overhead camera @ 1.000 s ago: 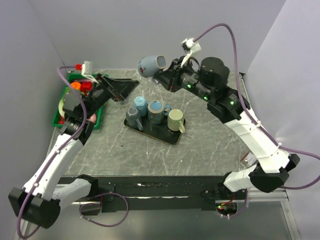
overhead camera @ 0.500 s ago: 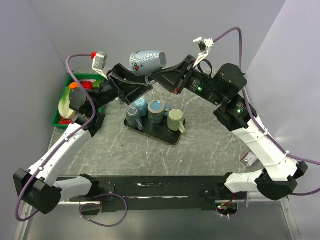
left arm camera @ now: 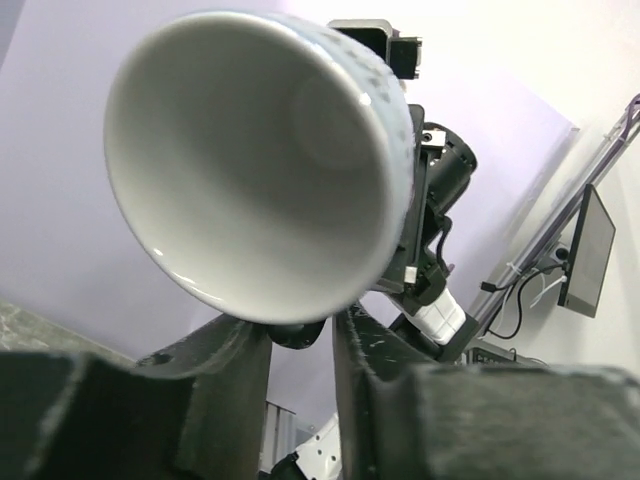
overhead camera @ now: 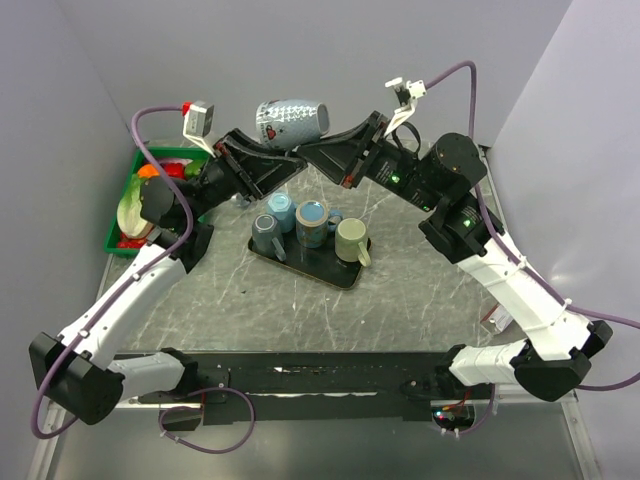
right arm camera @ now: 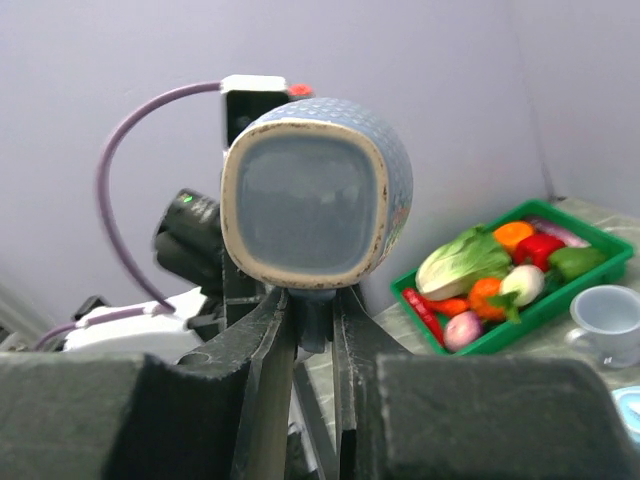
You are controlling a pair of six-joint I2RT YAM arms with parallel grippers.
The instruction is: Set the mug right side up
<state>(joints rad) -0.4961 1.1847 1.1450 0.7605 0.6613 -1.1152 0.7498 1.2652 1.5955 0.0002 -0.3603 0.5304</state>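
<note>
Blue speckled mug sideways (white inside), aloft

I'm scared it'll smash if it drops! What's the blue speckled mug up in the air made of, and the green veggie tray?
The blue speckled mug looks like glazed ceramic: its white inside is glossy with highlights, and its bare base rim is matt tan. The green tray looks like plastic, thin-walled and evenly coloured, though that is less certain.

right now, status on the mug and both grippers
Right gripper shut on mug, aloft, on its side. Left gripper under it, grip unclear. Tray of cups below, not touching.
</note>
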